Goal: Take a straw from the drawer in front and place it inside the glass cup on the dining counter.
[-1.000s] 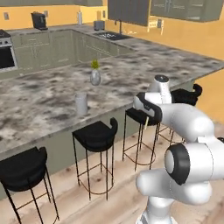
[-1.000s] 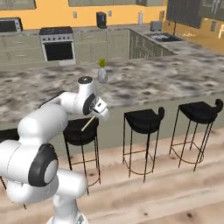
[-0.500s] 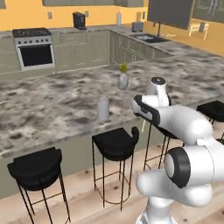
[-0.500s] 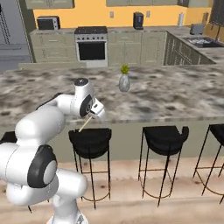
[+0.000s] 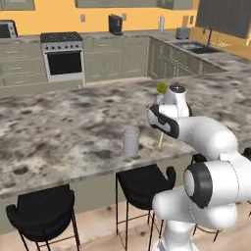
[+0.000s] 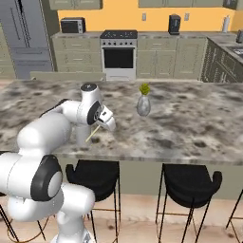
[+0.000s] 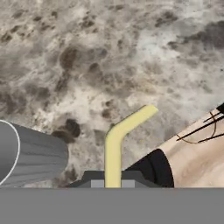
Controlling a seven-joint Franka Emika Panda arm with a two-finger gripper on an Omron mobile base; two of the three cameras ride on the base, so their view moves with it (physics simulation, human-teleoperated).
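Kitchen with yellow walls, grey-green cabinets and an oven at the back; speckled stone surface (image 5: 59, 127) in front, black stools (image 5: 145, 182) tucked under its near edge. Cup (image 5: 131, 141) upright near that edge, open mouth up, ready to receive. Hand (image 5: 161, 128) just beside it, out over the edge, clamped narrow on the straw (image 5: 160, 139), which hangs slantwise below the fingers, well clear of the stone. Seen along the hand, straw (image 7: 118, 142) rising between the fingertips and bending partway, cup wall (image 7: 30, 153) off to one side, so not yet lined up over the rim. Vase (image 6: 144, 105) with green sprig further back, out of the way. Likely next need: shift toward the cup, tip the straw upright over its mouth.
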